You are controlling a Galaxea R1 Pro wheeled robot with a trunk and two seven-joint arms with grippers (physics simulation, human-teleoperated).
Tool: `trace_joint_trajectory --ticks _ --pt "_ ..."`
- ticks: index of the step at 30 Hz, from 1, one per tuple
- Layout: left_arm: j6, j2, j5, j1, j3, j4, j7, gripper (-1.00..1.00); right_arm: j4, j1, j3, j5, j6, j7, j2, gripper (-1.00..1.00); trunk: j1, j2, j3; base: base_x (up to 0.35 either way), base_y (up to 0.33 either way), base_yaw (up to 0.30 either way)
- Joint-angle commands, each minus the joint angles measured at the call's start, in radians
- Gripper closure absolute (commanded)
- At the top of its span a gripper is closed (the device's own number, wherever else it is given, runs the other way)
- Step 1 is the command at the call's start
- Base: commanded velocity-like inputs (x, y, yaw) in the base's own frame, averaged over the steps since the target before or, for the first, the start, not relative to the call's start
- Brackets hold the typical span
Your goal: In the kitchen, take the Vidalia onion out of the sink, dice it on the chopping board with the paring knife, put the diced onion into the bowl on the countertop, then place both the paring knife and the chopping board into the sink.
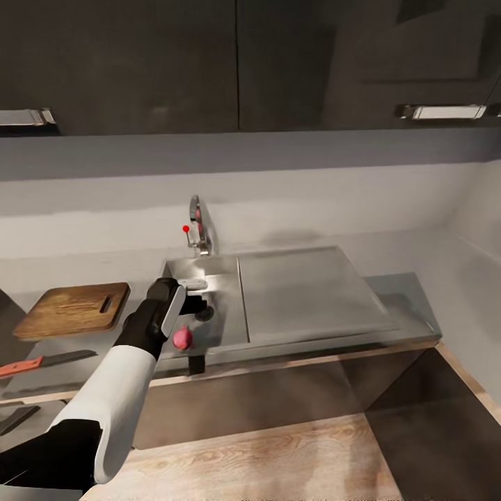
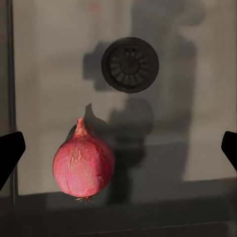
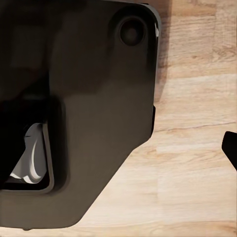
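The Vidalia onion, reddish-pink with a pointed top, lies on the floor of the sink near its front wall, a short way from the round dark drain. My left gripper hangs over the basin, open wide, with the onion between its fingers and closer to one of them, untouched. The chopping board lies on the countertop left of the sink. In front of the board lies the paring knife. My right gripper is open, low beside the robot's dark base. The bowl is out of view.
The chrome tap stands behind the basin, and the flat drainboard lies to its right. Dark wall cabinets hang overhead. A dark flat object lies at the left edge. Wooden floor runs in front of the counter.
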Motion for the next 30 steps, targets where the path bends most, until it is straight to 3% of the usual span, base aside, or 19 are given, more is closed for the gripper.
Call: trace_joint_trajectory --ticks 1,30 --pt "0.000 0.000 0.010 -0.001 0.001 0.000 0.009 -1.00 0.001 -0.001 0.007 -0.006 -0.004 0.003 0.000 -1.00 0.000 -0.002 -0.003 0.000 0.000 0.000" --pt "-0.023 0.001 0.009 -0.001 0.002 0.021 0.010 -1.00 0.001 -0.001 0.007 -0.006 -0.004 0.002 -0.001 -1.00 0.000 -0.002 -0.050 0.000 0.000 0.000"
